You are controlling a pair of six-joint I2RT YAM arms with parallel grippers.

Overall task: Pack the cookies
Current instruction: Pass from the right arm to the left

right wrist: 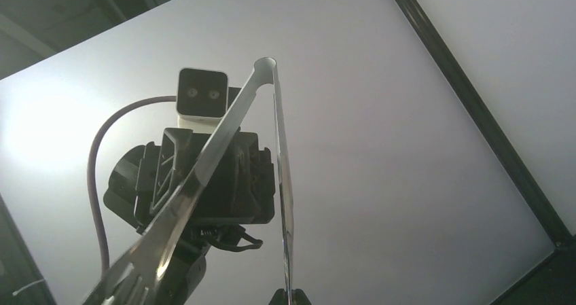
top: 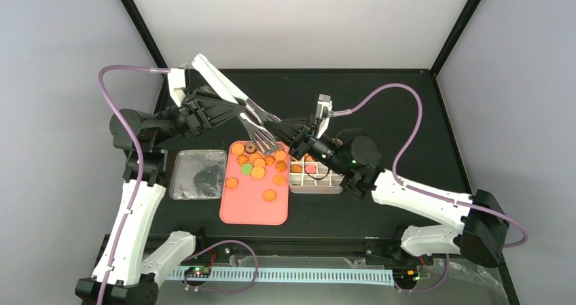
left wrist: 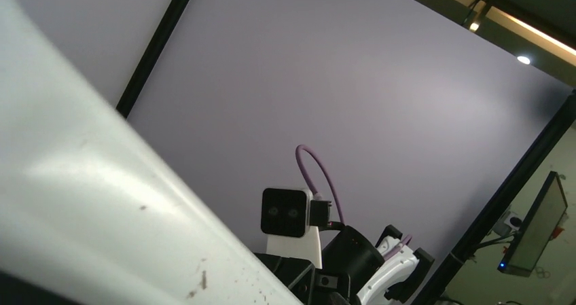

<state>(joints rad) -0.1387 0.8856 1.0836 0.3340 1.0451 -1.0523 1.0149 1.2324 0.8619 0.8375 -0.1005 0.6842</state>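
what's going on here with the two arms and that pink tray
The right gripper is clamped on long metal tongs, their tips down at the far end of the pink rectangular tray, right by a brown ring cookie. Most small orange cookies lie loose on that tray; a few sit in the white gridded tin beside it. The left gripper is close to the tongs.

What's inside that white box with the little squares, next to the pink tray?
In the white box, a few orange cookies sit in the far compartments; the near ones look empty. The right arm covers the rest.
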